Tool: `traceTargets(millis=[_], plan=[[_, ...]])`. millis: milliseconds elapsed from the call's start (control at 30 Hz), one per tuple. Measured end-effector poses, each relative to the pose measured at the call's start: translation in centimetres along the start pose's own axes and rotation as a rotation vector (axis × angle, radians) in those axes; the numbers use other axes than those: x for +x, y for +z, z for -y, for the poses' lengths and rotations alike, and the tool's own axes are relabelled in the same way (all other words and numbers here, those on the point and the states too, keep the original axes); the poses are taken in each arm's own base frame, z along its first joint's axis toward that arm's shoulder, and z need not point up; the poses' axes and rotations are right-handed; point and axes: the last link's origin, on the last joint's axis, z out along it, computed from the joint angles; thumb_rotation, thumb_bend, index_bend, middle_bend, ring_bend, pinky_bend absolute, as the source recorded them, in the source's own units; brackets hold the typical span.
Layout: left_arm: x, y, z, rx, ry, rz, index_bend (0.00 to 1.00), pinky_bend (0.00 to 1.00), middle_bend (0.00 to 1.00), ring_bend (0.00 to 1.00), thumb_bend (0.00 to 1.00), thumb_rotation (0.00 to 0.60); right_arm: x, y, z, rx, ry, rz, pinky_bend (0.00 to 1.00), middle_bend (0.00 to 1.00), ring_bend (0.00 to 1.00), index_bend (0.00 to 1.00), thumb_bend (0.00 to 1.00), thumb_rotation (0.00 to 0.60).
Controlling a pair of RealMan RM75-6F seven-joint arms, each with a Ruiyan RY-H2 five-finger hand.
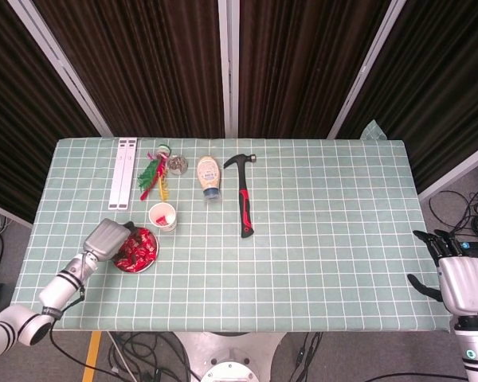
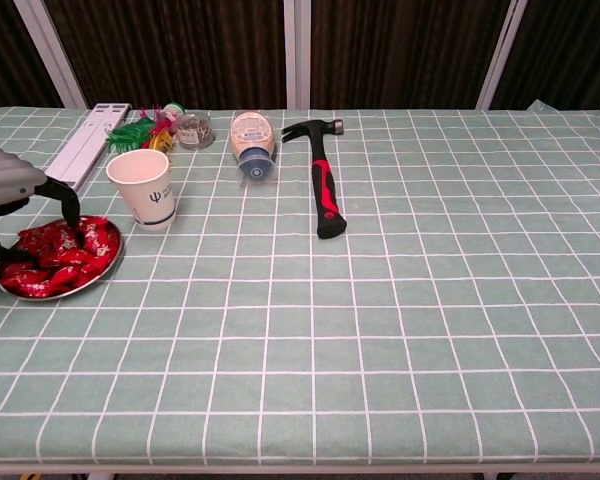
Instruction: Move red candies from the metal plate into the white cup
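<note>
The metal plate (image 1: 147, 263) (image 2: 92, 281) sits near the table's front left corner, heaped with red candies (image 1: 140, 248) (image 2: 53, 257). Just behind it stands the white cup (image 1: 162, 216) (image 2: 144, 188), upright; the head view shows a red candy (image 1: 161, 219) inside it. My left hand (image 1: 107, 238) (image 2: 12, 190) hangs over the plate's left side, fingers (image 2: 69, 206) spread and pointing down, their tips touching the candy pile. No candy is visibly pinched. My right hand (image 1: 460, 278) stays off the table's right edge, fingers apart, holding nothing.
A red-and-black hammer (image 1: 244, 205) (image 2: 324, 186) lies mid-table. Behind the cup are a toppled sauce bottle (image 1: 209, 177) (image 2: 252, 143), a small jar (image 1: 178, 165) (image 2: 192, 129), colourful feathers (image 1: 150, 175) (image 2: 143, 130) and a white bar (image 1: 122, 171) (image 2: 84, 143).
</note>
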Motion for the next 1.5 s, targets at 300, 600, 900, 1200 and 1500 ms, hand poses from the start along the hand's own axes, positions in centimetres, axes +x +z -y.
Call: traceTargets(millis=[300, 600, 900, 1200, 1500], plan=[[-0.9, 0.1, -0.3, 0.005, 0.006, -0.008, 0.52, 1.00, 0.51, 0.89, 0.25, 0.600, 0.0, 0.1, 0.1, -0.001, -0.007, 0.003, 0.43, 0.29, 0.17, 0.20, 0.09, 0.600], [-1.6, 0.2, -0.5, 0.006, 0.016, -0.013, 0.58, 1.00, 0.59, 0.91, 0.25, 0.600, 0.0, 0.2, 0.3, -0.003, -0.011, 0.007, 0.43, 0.29, 0.17, 0.20, 0.09, 0.600], [-1.6, 0.3, -0.6, -0.001, -0.017, -0.022, 0.67, 1.00, 0.69, 0.93, 0.41, 0.600, 0.1, 0.3, 0.5, 0.000, -0.013, 0.005, 0.43, 0.29, 0.17, 0.20, 0.09, 0.600], [-0.6, 0.0, -1.0, -0.015, -0.092, -0.057, 0.71, 1.00, 0.75, 0.94, 0.48, 0.600, 0.1, 0.3, 0.4, 0.000, -0.009, 0.003, 0.44, 0.29, 0.17, 0.20, 0.09, 0.600], [2.2, -0.8, -0.7, -0.015, -0.179, -0.127, 0.74, 1.00, 0.78, 0.95, 0.51, 0.600, 0.2, 0.2, -0.1, -0.002, -0.001, 0.001, 0.44, 0.29, 0.17, 0.20, 0.09, 0.600]])
